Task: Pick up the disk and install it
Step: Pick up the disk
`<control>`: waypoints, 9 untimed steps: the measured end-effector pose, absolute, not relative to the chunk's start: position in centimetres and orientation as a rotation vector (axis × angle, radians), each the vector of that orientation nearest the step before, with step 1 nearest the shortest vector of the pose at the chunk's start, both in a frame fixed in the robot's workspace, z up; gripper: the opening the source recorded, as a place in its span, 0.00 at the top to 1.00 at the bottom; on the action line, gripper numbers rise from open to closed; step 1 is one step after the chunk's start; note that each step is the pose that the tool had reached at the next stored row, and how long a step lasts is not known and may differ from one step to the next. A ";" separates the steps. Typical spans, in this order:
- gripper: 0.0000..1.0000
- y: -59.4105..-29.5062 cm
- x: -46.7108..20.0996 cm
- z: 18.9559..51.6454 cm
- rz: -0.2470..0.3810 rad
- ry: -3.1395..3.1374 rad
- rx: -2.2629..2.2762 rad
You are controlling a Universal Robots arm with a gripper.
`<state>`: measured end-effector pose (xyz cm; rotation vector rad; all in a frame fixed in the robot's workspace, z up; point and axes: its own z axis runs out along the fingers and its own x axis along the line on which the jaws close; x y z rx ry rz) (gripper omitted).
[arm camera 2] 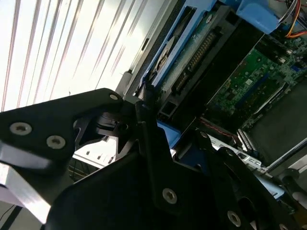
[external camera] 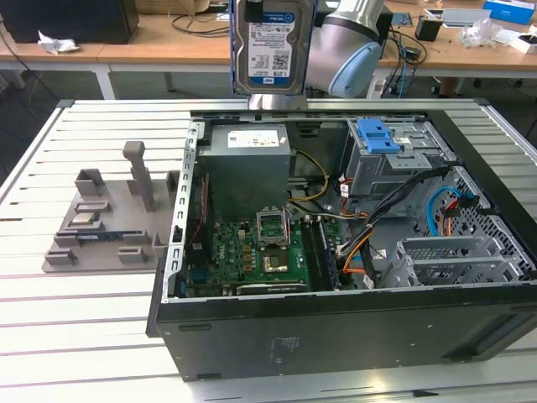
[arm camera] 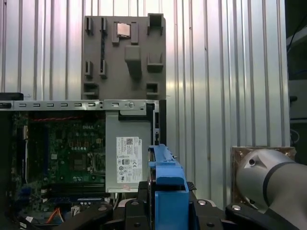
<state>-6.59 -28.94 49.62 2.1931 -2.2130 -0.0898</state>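
**Disk held in the air over the open computer case**

In the exterior view, the black side wall of an open computer case (external camera: 336, 336) is seen nearest, laid on a slatted metal worktop (external camera: 84, 336). Inside the case a green motherboard (external camera: 252, 252), a grey power supply (external camera: 248, 159) and a blue latch (external camera: 375, 134) on the drive cage can be made out. A grey parts holder (external camera: 109, 218) is set on the worktop just beside the case, on the exterior view's left. The disk (external camera: 270, 46) is held upright in the air above the far edge of the case, over the power supply. Its label is turned to the camera, and the arm (external camera: 352, 42) is seen behind it.

In the second wrist view, the black gripper (arm camera 2: 163, 129) is nearest. Its fingers (arm camera 2: 151, 158) are clamped on the disk, whose circuit-board side and blue bracket are shown, clear of the motherboard beyond.

In the first wrist view, the disk's blue bracket is seen edge-on, gripped from both sides. Beyond it the power supply, the motherboard and the parts holder are seen.
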 end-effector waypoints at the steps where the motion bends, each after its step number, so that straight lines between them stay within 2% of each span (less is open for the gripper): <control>1: 0.63 -29.0 -6.5 49.6 -0.090 -2.213 2.193; 9: 0.63 -30.6 -5.9 49.6 -0.090 -2.213 2.193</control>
